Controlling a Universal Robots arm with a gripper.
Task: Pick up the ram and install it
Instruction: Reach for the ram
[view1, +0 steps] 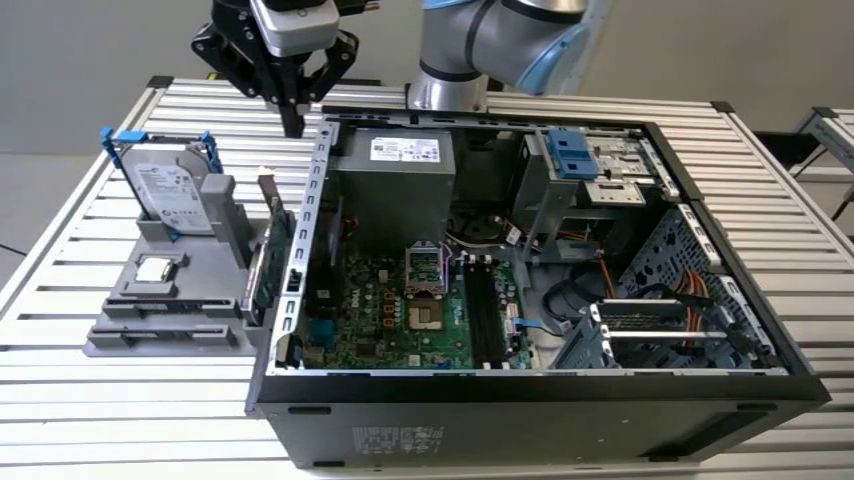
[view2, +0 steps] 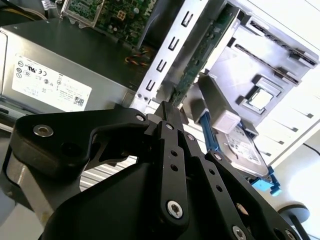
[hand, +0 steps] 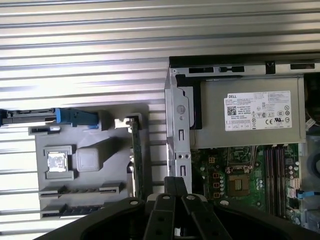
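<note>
Nearest in the exterior view is the black, open-sided computer case (view1: 534, 420). It lies on the slatted metal surface (view1: 120, 400), with its green motherboard (view1: 387, 310) exposed. On the exterior view's left of the case sits a grey plastic holder block (view1: 160, 335).

The ram (view1: 259, 285), a slim dark green circuit-board stick, stands on its long edge in the near end of the holder. It is just beside a taller green expansion card (view1: 282, 270), which stands between the ram and the case wall. Nothing is touching the ram.

Farther back on the holder lies a small square silver chip (view1: 158, 268). Behind that, a silver hard drive in a blue frame (view1: 171, 190) stands upright. Inside the case, beyond the motherboard, is the grey metal power supply box (view1: 394, 185).

Farther still, the black gripper (view1: 292, 128) hangs point-down above the surface, near the case's far corner and past the far end of the holder. It is well apart from the ram. Its fingers (hand: 170, 184) are pressed together and hold nothing. The second wrist view shows their joined tips (view2: 167, 106) aimed toward the holder. At the very back rises the silver and blue robot arm (view1: 494, 40).
</note>
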